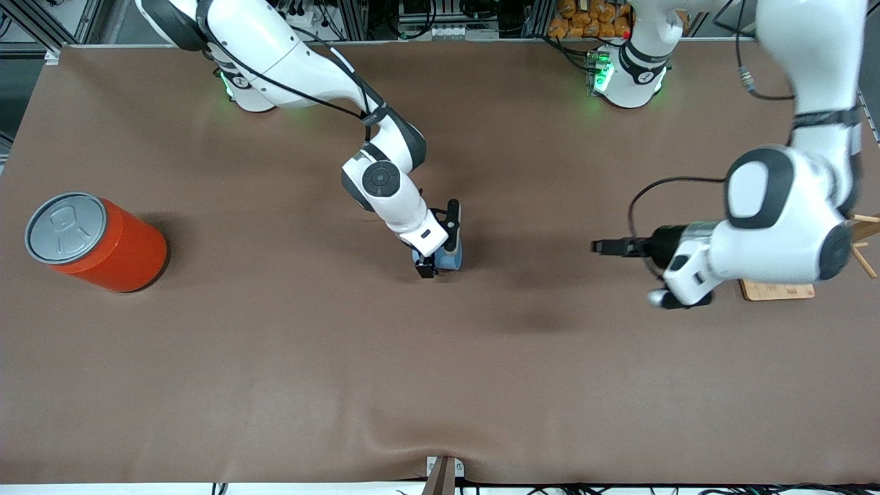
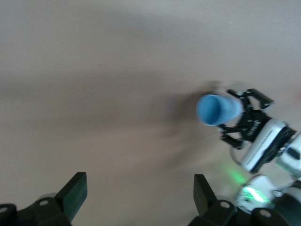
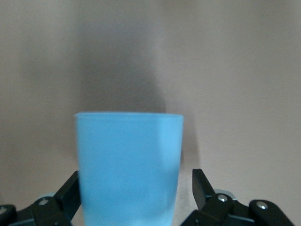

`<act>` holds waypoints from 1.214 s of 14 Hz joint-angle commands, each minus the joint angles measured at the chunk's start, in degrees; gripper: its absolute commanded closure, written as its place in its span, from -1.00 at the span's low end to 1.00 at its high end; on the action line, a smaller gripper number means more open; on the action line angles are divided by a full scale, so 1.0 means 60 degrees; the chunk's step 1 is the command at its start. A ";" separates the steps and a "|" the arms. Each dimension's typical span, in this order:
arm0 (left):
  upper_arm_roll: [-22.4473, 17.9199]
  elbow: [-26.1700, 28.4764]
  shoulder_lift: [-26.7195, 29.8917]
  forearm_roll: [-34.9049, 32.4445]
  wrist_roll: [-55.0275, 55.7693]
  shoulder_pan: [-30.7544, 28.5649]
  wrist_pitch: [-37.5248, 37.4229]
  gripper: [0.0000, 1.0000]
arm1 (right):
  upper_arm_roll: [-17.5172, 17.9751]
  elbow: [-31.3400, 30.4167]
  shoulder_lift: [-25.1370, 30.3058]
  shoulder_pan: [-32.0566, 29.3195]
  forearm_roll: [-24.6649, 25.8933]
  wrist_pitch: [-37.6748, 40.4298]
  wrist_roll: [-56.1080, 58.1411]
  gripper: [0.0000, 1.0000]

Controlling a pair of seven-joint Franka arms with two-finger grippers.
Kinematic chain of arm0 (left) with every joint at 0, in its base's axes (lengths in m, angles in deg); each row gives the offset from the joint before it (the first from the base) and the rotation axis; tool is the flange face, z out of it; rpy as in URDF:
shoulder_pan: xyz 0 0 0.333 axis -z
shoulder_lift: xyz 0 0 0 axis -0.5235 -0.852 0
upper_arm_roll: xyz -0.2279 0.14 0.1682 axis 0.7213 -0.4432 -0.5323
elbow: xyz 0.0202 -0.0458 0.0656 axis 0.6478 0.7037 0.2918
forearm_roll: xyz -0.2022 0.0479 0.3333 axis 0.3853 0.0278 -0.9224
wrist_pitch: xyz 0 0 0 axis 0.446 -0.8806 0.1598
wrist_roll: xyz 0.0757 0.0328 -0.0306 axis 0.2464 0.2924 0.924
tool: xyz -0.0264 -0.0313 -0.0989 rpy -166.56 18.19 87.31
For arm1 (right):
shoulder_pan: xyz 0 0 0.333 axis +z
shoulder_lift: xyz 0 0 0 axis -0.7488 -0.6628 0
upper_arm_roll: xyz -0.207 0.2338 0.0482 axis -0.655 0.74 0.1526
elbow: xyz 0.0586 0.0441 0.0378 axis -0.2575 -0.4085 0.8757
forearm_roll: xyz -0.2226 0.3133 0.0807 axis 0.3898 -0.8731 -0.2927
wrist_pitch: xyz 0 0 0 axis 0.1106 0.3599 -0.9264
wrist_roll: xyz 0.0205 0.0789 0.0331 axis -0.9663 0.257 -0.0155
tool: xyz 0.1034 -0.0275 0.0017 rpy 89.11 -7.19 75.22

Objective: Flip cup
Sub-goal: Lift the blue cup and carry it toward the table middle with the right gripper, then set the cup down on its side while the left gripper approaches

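Observation:
The small light-blue cup [image 1: 451, 260] is in the middle of the table and seems to lie on its side, its round open end turned toward the left arm's end. My right gripper [image 1: 440, 247] is low over it, open, with one finger on each side. In the right wrist view the cup [image 3: 128, 165] fills the gap between the fingers [image 3: 201, 188], with a gap at one finger. My left gripper [image 1: 599, 246] is open and empty, held angled steeply down above the table toward the left arm's end and pointing at the cup. The left wrist view shows the cup [image 2: 215, 109] ahead, within the right gripper.
A large orange can with a grey lid [image 1: 103, 240] stands toward the right arm's end of the table. A wooden board [image 1: 777, 291] and a wooden stand [image 1: 863, 237] sit at the left arm's end, partly hidden by the left arm.

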 commanded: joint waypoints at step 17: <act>0.0001 -0.1196 -0.3666 0.6943 -0.4694 0.2197 0.3100 -1.00 | -0.1660 0.0690 0.6109 -0.4259 -0.0235 0.9797 -0.4781 -1.00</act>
